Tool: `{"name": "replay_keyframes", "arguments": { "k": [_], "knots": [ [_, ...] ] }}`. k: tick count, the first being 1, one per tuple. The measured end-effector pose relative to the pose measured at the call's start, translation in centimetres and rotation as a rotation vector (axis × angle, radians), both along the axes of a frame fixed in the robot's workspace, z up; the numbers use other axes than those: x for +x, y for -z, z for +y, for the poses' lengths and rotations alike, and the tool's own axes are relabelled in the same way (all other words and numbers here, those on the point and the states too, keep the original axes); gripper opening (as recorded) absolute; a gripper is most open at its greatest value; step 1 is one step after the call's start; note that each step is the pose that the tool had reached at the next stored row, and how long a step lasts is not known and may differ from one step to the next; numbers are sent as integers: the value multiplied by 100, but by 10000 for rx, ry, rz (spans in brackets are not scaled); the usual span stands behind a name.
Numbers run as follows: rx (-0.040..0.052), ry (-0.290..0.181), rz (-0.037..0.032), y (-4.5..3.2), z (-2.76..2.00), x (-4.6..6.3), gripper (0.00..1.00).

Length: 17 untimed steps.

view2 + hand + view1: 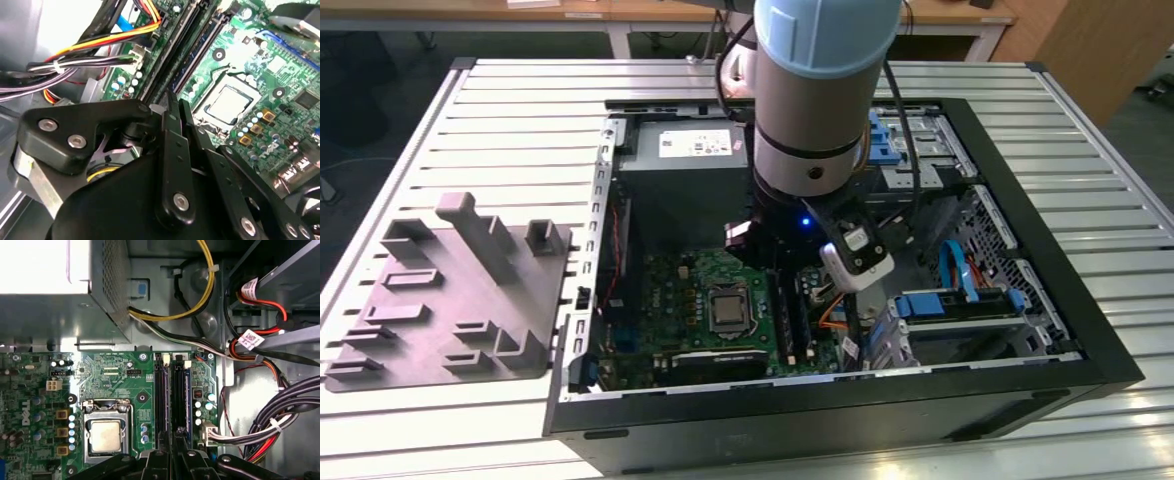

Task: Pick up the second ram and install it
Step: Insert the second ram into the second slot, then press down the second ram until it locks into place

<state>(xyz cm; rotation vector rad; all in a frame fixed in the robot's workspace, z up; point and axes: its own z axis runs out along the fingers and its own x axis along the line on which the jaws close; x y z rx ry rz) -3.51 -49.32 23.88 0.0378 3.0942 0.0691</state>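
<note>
Below my claw [176, 450] I counted one green motherboard [115, 375] with one processor socket [106, 434] and four long memory slots [171, 395] ahead of my fingers. One silver power supply [65, 295] sat beyond. One grey tray [447, 290] lay outside the one open case [1041, 250].

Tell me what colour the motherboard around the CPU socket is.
Green; the motherboard shows best in the first wrist view, around the silver-topped CPU socket.

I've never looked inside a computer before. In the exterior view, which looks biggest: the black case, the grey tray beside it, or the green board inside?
1. Case, clearly largest.
2. Tray and board: unsure, since the arm and case wall hide part of the board.
</note>
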Motion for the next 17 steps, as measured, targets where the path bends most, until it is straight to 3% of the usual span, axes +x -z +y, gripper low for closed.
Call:
{"name": "replay_keyframes", "arguments": {
  "k": [7,8,17],
  "knots": [
    [-1,0,0,-1,0,0,17],
    [0,0,0,-1,0,0,11],
    [-1,0,0,-5,0,0,10]
  ]
}}
